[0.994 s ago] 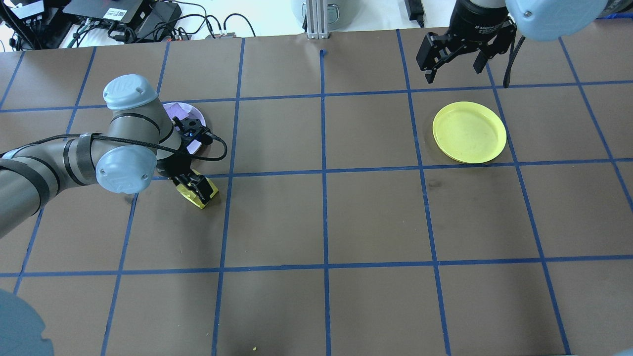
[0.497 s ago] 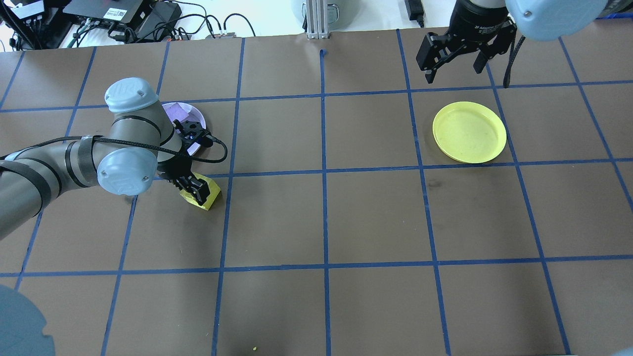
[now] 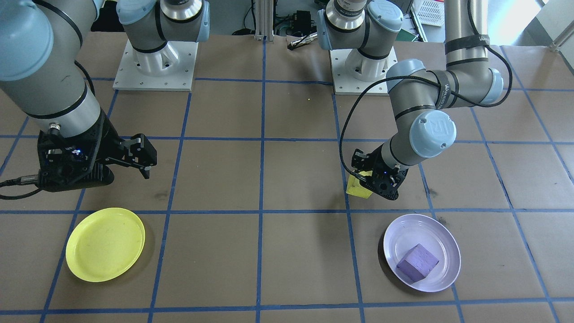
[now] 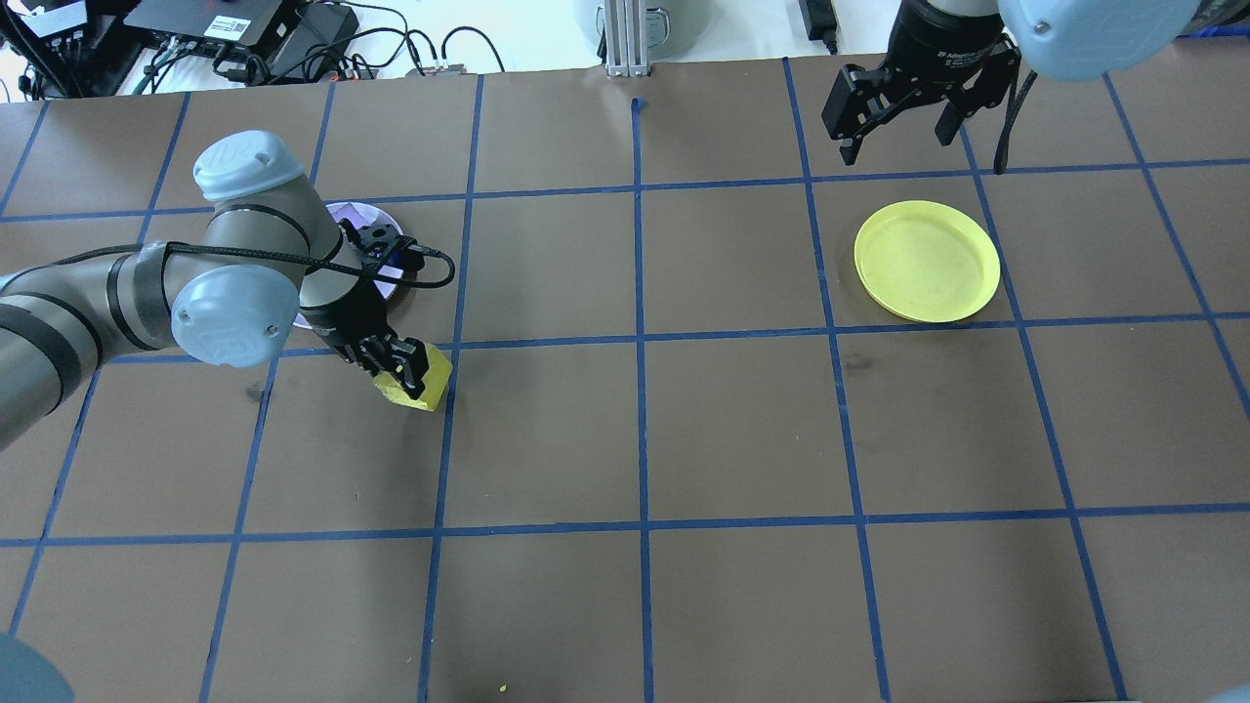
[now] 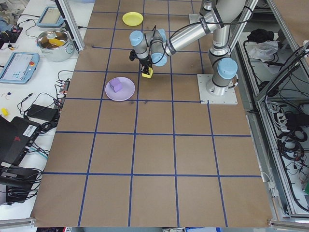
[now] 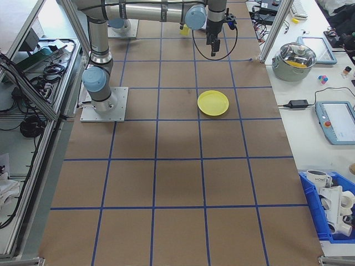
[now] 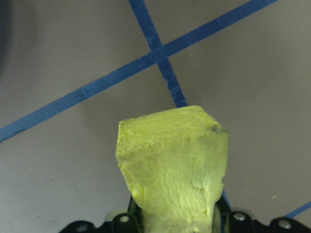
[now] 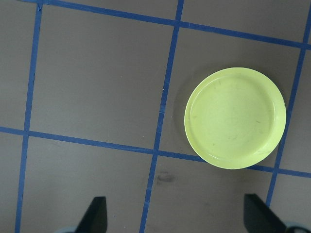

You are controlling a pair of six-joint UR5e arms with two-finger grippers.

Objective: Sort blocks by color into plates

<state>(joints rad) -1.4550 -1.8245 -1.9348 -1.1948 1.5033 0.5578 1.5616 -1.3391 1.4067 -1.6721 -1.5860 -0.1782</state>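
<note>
The yellow block (image 4: 422,379) is a rough foam cube, tilted, pinched between the left gripper's (image 4: 398,363) fingers and lifted off the table, just at 5 o'clock of the lavender plate (image 3: 421,252). The purple block (image 3: 417,262) lies flat inside that glossy-rimmed plate, turned cornerwise, slightly off centre. The yellow plate (image 4: 927,261), round and shallow, lies flat and holds nothing, well apart at 3 o'clock across the table in the overhead view.
</note>
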